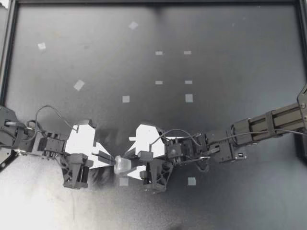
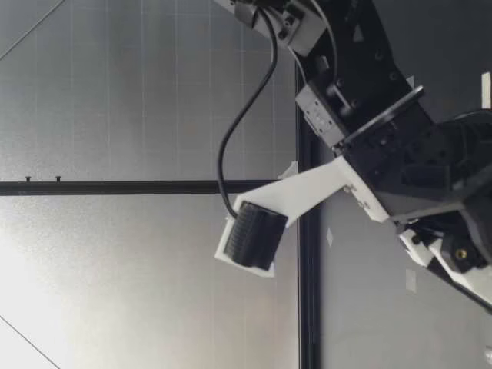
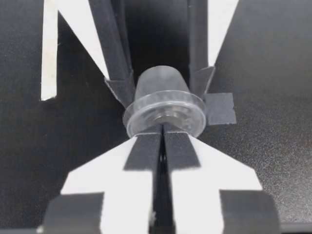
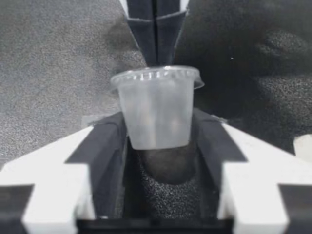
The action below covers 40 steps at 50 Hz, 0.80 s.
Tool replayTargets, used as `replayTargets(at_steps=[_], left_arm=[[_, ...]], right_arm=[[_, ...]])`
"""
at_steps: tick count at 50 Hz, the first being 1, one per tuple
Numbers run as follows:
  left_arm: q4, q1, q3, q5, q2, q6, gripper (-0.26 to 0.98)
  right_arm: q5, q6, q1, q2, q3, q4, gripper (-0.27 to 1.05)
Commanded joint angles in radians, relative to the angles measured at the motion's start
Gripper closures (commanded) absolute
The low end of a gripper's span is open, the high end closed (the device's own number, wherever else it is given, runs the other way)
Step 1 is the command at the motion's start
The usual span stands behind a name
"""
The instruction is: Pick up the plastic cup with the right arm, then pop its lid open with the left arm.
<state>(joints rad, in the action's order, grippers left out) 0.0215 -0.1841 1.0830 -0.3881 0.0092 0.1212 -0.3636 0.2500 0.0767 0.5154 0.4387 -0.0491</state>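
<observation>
One left tool [image 1: 112, 158], closed against the rim of the lid [image 3: 165, 109], a touch that only the wrist views show. One small translucent cup [image 1: 123, 165], lid leftward, between both tools on the robot's side of the table [image 1: 216, 72]. One right tool [image 1: 129, 163], clasping the cup's body from both sides.

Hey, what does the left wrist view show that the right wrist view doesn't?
Only the left wrist view: the lid face-on as a full round disc, and a tape square on the table beside it. Only the right wrist view: the cup side-on, its whole clear wall from lid to base. Both: the right end effector shut on the cup's body from two sides, and the left end effector shut against the lid's rim.
</observation>
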Motion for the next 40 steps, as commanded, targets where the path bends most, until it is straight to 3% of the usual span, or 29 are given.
replayTargets(at_steps=[1, 25, 40], left_arm=[[0.000, -0.003, -0.006, -0.009, -0.015, 0.000, 0.74], [0.002, -0.003, -0.006, 0.009, -0.049, 0.025, 0.74], [0.002, -0.003, -0.003, 0.000, -0.104, 0.028, 0.74]], right_arm=[[0.000, -0.002, 0.003, -0.023, -0.018, -0.002, 0.35], [-0.003, -0.002, 0.003, -0.029, -0.017, -0.002, 0.40], [-0.017, -0.009, 0.003, -0.058, -0.002, -0.011, 0.53]])
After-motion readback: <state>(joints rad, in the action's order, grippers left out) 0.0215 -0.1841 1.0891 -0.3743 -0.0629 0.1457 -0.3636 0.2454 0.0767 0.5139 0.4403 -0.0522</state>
